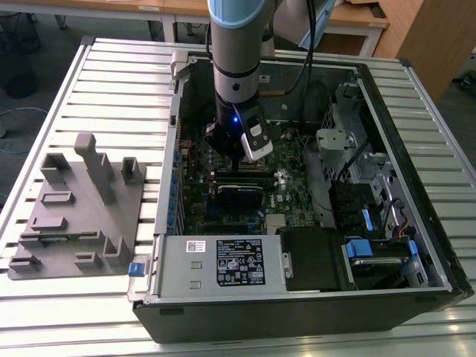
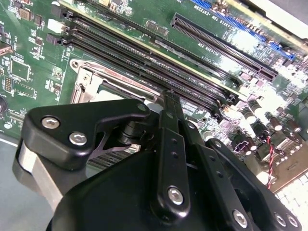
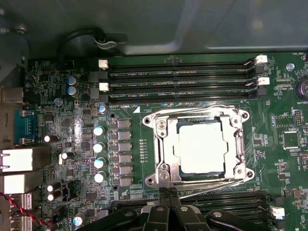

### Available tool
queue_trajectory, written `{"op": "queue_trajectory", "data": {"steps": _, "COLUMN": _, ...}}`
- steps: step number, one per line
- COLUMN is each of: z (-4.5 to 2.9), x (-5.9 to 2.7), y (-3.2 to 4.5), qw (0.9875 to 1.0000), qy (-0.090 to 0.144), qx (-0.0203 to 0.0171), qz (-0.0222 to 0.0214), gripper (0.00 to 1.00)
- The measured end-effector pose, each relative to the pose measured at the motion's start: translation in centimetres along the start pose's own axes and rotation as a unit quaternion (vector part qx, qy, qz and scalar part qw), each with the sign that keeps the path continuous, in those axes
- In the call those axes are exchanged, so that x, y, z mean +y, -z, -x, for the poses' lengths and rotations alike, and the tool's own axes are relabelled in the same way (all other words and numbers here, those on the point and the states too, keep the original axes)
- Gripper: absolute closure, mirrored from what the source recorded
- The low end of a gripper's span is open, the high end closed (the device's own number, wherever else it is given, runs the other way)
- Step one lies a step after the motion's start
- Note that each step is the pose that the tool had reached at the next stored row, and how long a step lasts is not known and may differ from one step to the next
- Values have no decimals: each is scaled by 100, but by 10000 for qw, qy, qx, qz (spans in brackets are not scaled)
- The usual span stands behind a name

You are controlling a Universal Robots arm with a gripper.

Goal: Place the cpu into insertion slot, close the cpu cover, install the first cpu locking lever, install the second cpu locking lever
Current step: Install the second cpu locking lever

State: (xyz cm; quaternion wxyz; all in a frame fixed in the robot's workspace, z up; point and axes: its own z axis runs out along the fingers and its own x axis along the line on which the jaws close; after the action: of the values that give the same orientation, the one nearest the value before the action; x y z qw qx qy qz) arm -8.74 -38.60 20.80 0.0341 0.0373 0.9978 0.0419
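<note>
Jaws of the gripper (image 3: 168,193) looked pressed together, holding nothing, at the edge of the insertion slot (image 3: 161,144). The cpu (image 3: 201,146) lay seated inside. Risk: a skewed push could bend the cpu cover (image 3: 197,111).

The end effector (image 1: 239,160) stands inside the open computer case (image 1: 416,245), upper centre of the exterior view, fingers pressed together. In the first wrist view, the cpu cover (image 3: 162,144) and seated cpu (image 3: 201,146) lie flat, open from above. Memory slots (image 3: 183,79) flank the socket above; capacitors (image 3: 99,154) rise at its left. The drive cage (image 1: 357,160) crowds the exterior view's right.
</note>
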Motion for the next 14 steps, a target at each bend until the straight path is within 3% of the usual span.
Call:
{"op": "queue_trajectory", "data": {"steps": 10, "z": -29, "x": -5, "y": -16, "qw": 10000, "qy": 1, "qx": 1, "qz": 4, "gripper": 90}}
{"op": "queue_trajectory", "data": {"steps": 14, "z": -31, "x": -5, "y": -25, "qw": 10000, "qy": -3, "qx": 3, "qz": 36, "gripper": 90}}
